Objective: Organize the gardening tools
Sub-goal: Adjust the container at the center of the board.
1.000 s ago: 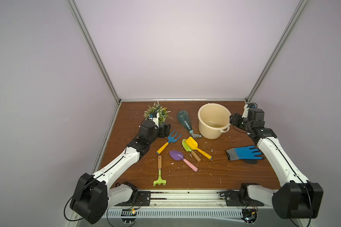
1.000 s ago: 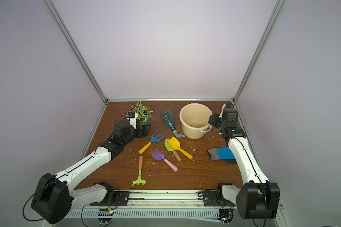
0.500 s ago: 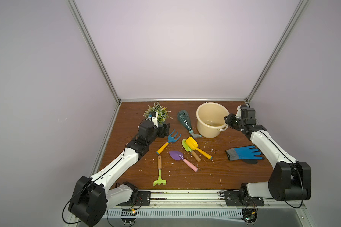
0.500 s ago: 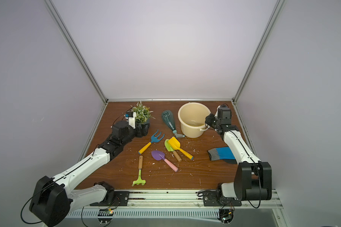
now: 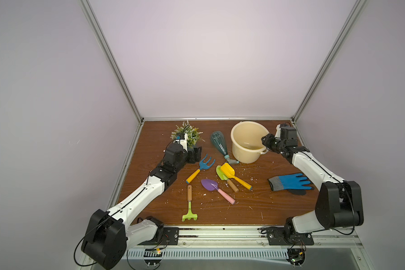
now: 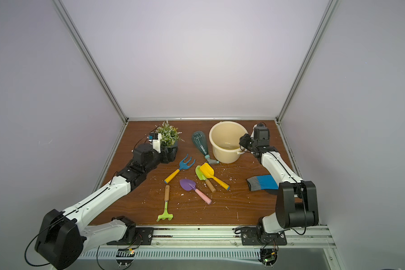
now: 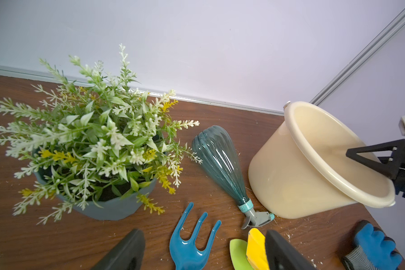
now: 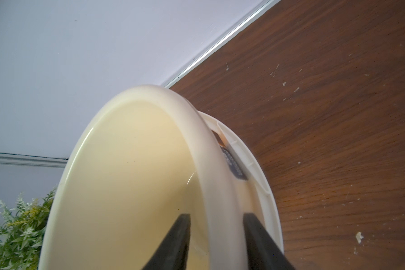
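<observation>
Nearest the front edge of the desk [image 5: 243,210] is the lime-green rake [image 5: 189,211], flat, with its wooden handle pointing away.

Next back is the purple trowel [image 5: 210,185], its pink handle angled toward the front right. The blue-fingered glove [image 5: 290,183] lies flat well off to the right, beside the right arm.

Mid-desk, the yellow scoop [image 5: 228,171] has its blade overlapping the blade of the lime-green trowel [image 5: 220,174], and the two handles run side by side. The blue fork [image 5: 205,163] is just left of them, tines pointing away.

Left gripper [image 5: 195,153]: jaws wide apart and holding nothing, well above the desk between the fork's tines and the plant pot.

The teal spray bottle [image 5: 219,143] lies on its side, with its nozzle end right at the base of the cream bucket [image 5: 237,136]. All the tools are on the desk, outside the bucket.

Right gripper [image 8: 216,218]: jaws straddle the bucket rim, one inside and one outside. They are not clamped on it.

The potted plant [image 5: 188,135] is far left, near the back wall. White flecks are scattered over the wood.
</observation>
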Controlling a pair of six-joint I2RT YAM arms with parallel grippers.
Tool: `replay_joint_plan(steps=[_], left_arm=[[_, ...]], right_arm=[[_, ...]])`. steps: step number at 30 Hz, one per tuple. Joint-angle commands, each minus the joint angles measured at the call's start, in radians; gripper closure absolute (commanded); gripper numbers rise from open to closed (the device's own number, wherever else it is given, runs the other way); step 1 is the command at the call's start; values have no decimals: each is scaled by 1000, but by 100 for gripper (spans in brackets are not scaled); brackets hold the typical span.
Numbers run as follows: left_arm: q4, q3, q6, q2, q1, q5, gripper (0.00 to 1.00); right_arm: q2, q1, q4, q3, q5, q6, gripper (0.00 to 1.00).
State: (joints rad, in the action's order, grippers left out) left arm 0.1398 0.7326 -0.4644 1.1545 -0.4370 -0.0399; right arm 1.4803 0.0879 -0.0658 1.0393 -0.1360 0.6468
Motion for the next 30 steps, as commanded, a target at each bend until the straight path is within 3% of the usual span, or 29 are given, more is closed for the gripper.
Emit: replay_joint_plan(steps=[1,4,10,17,24,30], left_arm=[[18,-7,-4,-4,-9,8,15],[7,-2,7,-2,-9,12,15],[-10,25,23,27,-9,-10,14],[-12,40,45,76,-33,-29,15],[12,58,45,130,-47,-57,15],[6,44,45,122,-48,-61,15]], right_arm=[[-50,1,-19,41,37,-33,45],[-107,-1,-77,41,80,-84,39],[-251,34,-221,24,114,-210,39],[-401,283,-258,-101,87,-352,42],[-341,454,-236,-208,87,-426,45],[-185,514,-239,-196,107,-464,46]])
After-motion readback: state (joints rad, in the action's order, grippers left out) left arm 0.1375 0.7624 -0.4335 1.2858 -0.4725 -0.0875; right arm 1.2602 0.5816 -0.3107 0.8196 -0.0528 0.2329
